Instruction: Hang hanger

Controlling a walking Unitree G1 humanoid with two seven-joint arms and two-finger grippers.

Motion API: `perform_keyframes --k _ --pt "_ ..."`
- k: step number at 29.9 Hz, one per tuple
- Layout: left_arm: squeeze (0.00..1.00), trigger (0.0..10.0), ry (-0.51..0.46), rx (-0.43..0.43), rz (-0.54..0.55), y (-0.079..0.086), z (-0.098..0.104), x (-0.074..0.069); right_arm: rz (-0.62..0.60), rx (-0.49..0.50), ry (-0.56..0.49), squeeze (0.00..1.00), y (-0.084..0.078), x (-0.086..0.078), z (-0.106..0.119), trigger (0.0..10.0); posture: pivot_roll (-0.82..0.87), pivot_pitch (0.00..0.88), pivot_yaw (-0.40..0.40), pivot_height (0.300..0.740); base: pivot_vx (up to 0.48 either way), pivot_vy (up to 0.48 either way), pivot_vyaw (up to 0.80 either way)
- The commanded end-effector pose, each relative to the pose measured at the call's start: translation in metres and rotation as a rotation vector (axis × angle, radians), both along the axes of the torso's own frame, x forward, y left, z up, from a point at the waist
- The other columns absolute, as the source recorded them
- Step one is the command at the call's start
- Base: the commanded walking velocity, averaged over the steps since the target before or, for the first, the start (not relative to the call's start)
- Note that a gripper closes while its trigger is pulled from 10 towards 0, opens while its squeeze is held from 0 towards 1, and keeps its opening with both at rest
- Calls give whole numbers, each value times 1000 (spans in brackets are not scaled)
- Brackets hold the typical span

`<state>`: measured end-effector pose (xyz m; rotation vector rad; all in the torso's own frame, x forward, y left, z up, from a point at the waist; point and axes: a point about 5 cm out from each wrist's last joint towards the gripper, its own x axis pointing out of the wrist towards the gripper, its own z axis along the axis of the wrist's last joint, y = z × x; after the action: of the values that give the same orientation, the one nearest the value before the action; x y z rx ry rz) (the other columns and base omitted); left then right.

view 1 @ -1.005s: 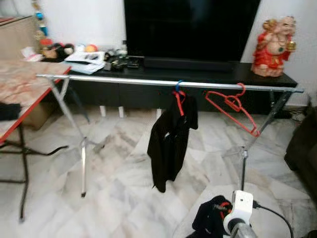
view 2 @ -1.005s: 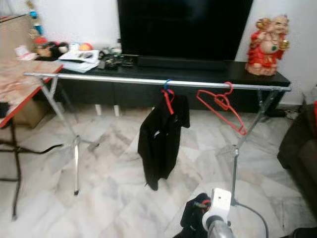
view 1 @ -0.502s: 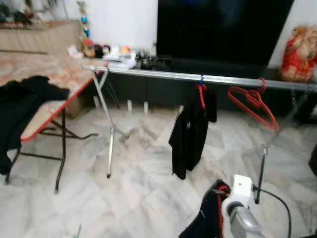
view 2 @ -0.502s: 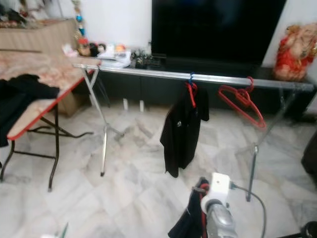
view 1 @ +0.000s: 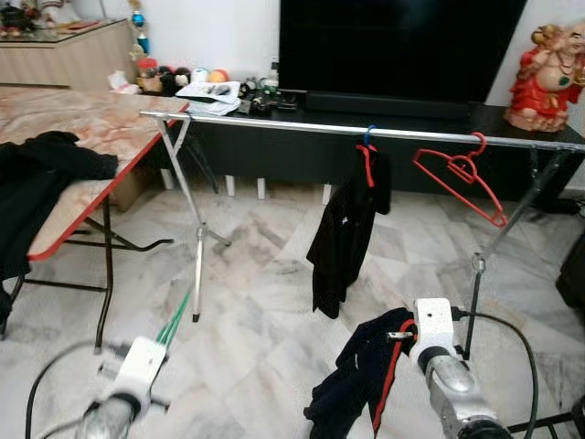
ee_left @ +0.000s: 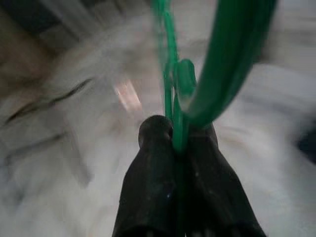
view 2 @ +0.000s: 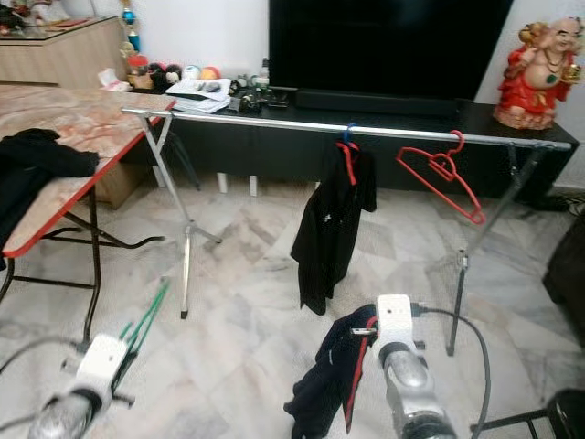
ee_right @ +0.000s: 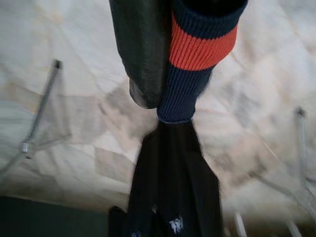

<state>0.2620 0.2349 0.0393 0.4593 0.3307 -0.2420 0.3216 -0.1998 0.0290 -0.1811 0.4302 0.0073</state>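
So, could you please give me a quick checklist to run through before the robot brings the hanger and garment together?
1. Left end effector shut on the green hanger: ok.
2. Right end effector holds the dark garment by its striped collar: ok.
3. Garment off the floor: cannot tell; its lower end hangs very low.
4. Free stretch on the rail between its left end and the hung black shirt: ok.
5. Empty red hanger hangs apart from that stretch: ok.
6. Wrist views sharp: not ok, the left one is blurred.
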Motion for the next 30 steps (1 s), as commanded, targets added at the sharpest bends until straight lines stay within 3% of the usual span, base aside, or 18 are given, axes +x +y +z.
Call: perform_keyframes --k 1,2,3,5,8,10,11,13,15,17,26,30 --pt "0 10000 85 19 -224 -23 18 3 16 -73 -29 0 2 15 18 10000 139 0 -25 740 0 0 0" --pt "0 10000 85 19 -224 -23 18 3 16 -73 -29 0 2 15 18 10000 139 0 -25 740 0 0 0" --pt "0 10000 149 49 -339 -32 24 3 45 -101 -40 0 6 20 23 10000 142 0 -26 740 0 0 0" --pt "0 10000 167 57 -371 -34 27 2 53 -110 -42 0 7 21 24 10000 142 0 -26 740 0 0 0" --pt "0 10000 290 102 -569 -54 44 -3 93 -133 -63 0 20 30 34 10000 136 0 -27 740 0 0 0" --pt "0 10000 334 96 -668 -69 53 -4 109 -133 -75 0 29 36 40 10000 136 0 -27 740 0 0 0" --pt "0 10000 334 96 -668 -69 53 -4 109 -133 -75 0 29 36 40 10000 136 0 -27 740 0 0 0" --pt "0 10000 369 53 -757 -90 66 -5 127 -126 -91 0 41 42 48 10000 130 0 -27 740 0 0 0" --pt "0 10000 376 31 -784 -97 68 -5 133 -121 -98 0 44 43 50 10000 130 0 -27 740 0 0 0" --pt "0 10000 395 -2 -872 -113 69 -7 143 -115 -105 0 52 46 53 10000 126 0 -29 740 0 0 0" --pt "0 10000 383 -86 -943 -152 63 -11 144 -100 -104 0 68 49 57 10000 119 0 -31 740 0 0 0" --pt "0 10000 355 -92 -914 -163 61 -9 146 -97 -103 0 70 49 57 10000 122 0 -32 740 0 0 0"
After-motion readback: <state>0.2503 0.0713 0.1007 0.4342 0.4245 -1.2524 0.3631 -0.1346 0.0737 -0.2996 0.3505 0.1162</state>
